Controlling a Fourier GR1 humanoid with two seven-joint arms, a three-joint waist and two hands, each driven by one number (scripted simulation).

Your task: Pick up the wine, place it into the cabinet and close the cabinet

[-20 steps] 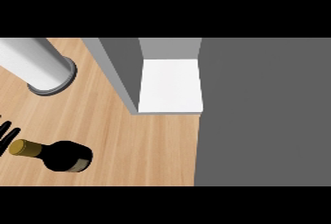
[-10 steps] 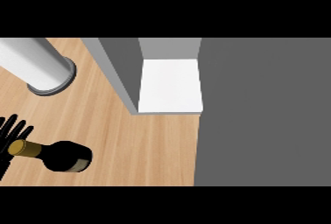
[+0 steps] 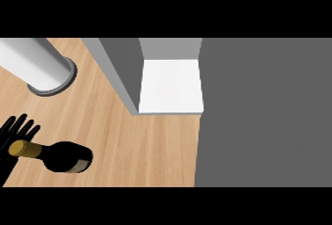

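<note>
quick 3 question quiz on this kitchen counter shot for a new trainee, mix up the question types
1. True or false: the wine bottle is already inside the cabinet.
2. Which hand shows beside the bottle's gold-capped neck? A) left hand B) right hand
3. Fill in: the cabinet's white interior is visible, so the cabinet is ____.

Key
1. False: it is on the wooden counter, apart from the cabinet.
2. A: at the view's left edge, fingers spread behind the neck.
3. open

light: even, bright | shadows: faint | glare: none | blur: none
</note>
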